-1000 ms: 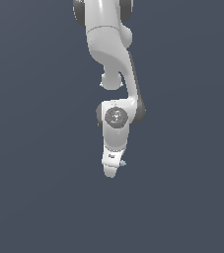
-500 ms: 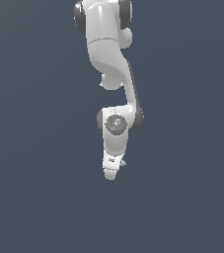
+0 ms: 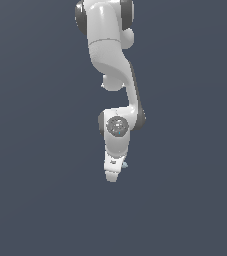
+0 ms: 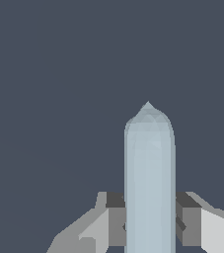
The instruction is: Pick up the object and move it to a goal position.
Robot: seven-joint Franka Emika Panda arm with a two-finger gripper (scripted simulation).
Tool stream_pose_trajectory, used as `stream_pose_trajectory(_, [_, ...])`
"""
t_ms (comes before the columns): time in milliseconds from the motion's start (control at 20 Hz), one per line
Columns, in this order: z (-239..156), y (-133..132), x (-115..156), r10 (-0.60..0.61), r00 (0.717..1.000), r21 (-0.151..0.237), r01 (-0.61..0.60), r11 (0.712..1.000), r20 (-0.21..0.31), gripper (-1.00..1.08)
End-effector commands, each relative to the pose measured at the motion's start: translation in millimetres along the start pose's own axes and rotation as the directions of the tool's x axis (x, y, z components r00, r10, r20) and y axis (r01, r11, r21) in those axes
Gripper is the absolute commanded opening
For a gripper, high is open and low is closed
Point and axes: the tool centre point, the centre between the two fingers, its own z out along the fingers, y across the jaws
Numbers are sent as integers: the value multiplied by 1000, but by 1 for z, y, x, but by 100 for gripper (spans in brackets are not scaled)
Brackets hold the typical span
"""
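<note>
The gripper (image 4: 149, 222) is clamped on the object (image 4: 149, 183), a pale blue-grey rod with a rounded, slightly pointed end. In the wrist view the rod stands between the two fingers (image 4: 114, 220), whose dark pads press against its sides with no gap visible on either flank, and its tip reaches well beyond the fingertips. In the exterior view the white arm (image 3: 112, 55) hangs down from the upper edge of the picture, bends at a joint with a round grey cap (image 3: 118, 125), and ends in the gripper (image 3: 112, 176), which points downward. Relative to that gripper, only a small pale blue sliver of the object (image 3: 125, 164) shows, peeking out just beside the hand on the exterior view's right; the rest of it is hidden behind the white casing. All around the arm the background is a plain dark slate surface (image 3: 35, 150).
</note>
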Motion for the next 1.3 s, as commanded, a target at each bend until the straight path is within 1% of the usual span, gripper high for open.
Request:
stream_pose_trajectory(0, [0,0,0,0,1000,0,0,1000,0,-100])
stream_pose_trajectory(300, [-4,-8,8,0,1000,0,0,1000,0,-100])
stream_pose_trajectory(600, [-14,-31,29,0,1000,0,0,1000,0,-100])
stream_pose_trajectory(800, [-25,-55,52,0,1000,0,0,1000,1,-100])
stream_pose_trajectory(1250, [-59,-127,122,0,1000,-1,0,1000,1,-100])
